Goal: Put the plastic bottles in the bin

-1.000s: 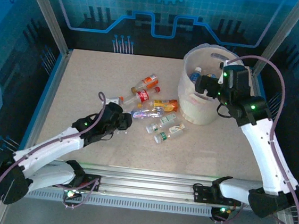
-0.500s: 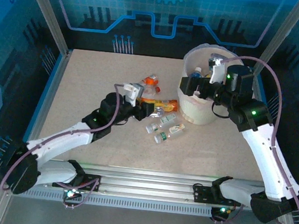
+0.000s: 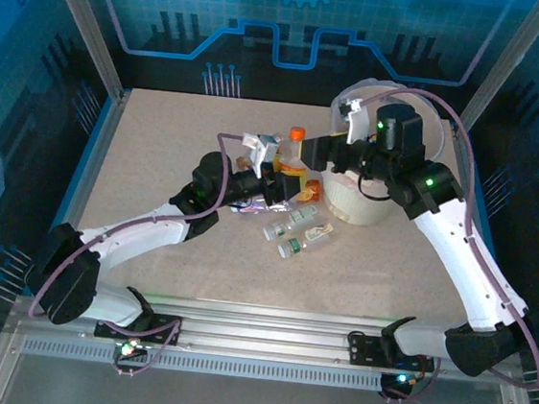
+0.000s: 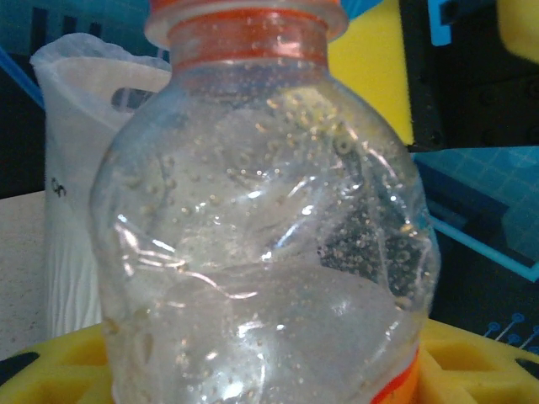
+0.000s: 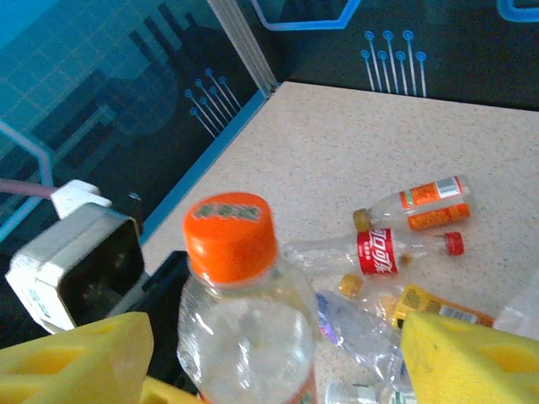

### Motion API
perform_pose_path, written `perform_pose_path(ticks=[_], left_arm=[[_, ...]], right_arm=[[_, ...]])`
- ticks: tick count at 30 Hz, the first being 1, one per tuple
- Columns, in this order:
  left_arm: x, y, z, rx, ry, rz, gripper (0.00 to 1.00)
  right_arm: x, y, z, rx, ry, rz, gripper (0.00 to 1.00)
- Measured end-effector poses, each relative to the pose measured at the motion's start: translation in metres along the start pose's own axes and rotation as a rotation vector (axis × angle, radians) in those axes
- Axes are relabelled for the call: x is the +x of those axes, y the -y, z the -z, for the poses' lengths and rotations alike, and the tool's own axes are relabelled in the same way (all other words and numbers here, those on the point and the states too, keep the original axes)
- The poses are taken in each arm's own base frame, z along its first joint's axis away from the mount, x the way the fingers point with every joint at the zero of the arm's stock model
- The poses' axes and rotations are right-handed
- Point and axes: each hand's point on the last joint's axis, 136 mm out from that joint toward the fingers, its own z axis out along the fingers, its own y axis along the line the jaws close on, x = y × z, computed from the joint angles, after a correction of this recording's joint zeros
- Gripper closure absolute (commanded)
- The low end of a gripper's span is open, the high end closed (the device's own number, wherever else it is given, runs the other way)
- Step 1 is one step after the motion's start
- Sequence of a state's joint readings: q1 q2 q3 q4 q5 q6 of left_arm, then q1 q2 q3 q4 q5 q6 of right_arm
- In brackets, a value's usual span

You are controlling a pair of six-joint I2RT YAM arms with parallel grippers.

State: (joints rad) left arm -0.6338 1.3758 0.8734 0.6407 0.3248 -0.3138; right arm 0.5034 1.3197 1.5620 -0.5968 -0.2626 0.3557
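Observation:
A clear plastic bottle with an orange cap (image 3: 296, 147) stands upright in the air just left of the bin (image 3: 365, 207). My left gripper (image 3: 280, 172) is shut on its lower body, which fills the left wrist view (image 4: 269, 252) between yellow pads. My right gripper (image 3: 313, 154) reaches in from the bin side. In the right wrist view its yellow fingers (image 5: 472, 353) stand either side of this bottle (image 5: 244, 337), open, with a gap showing at the right one. More plastic bottles (image 3: 296, 229) lie on the table below. The whitish bin also shows behind the bottle (image 4: 76, 210).
Loose bottles lie under the grippers: a red-labelled one (image 5: 379, 251), an orange-labelled one (image 5: 421, 202) and a yellow-labelled one (image 5: 438, 307). The left wrist's white camera housing (image 5: 76, 261) sits close beside the held bottle. A metal frame post (image 3: 85, 28) and blue walls bound the table.
My left arm has lifted the orange-capped bottle off the table toward the bin. My right gripper has swung left from over the bin to the bottle, its jaws narrowing around it.

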Motion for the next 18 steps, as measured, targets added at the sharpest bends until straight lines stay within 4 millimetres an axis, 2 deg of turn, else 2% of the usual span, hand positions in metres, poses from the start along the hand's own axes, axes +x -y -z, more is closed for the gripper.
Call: perform_pose_path(ticks=[5,13,18], left_arm=[[-0.001,0.011,-0.001,0.057,-0.013,-0.003,0.45],[0.0,0.021,0.0,0.114,-0.032,-0.007,0.45],[0.0,0.02,0.0,0.114,-0.036,-0.005,0.44]], right_arm=[[-0.005,-0.01,-0.009,-0.026,-0.006,0.046,0.34],[-0.014,-0.012,-0.02,-0.033,-0.008,0.075,0.46],[-0.011,-0.012,-0.028,-0.039,-0.024,0.075,0.61]])
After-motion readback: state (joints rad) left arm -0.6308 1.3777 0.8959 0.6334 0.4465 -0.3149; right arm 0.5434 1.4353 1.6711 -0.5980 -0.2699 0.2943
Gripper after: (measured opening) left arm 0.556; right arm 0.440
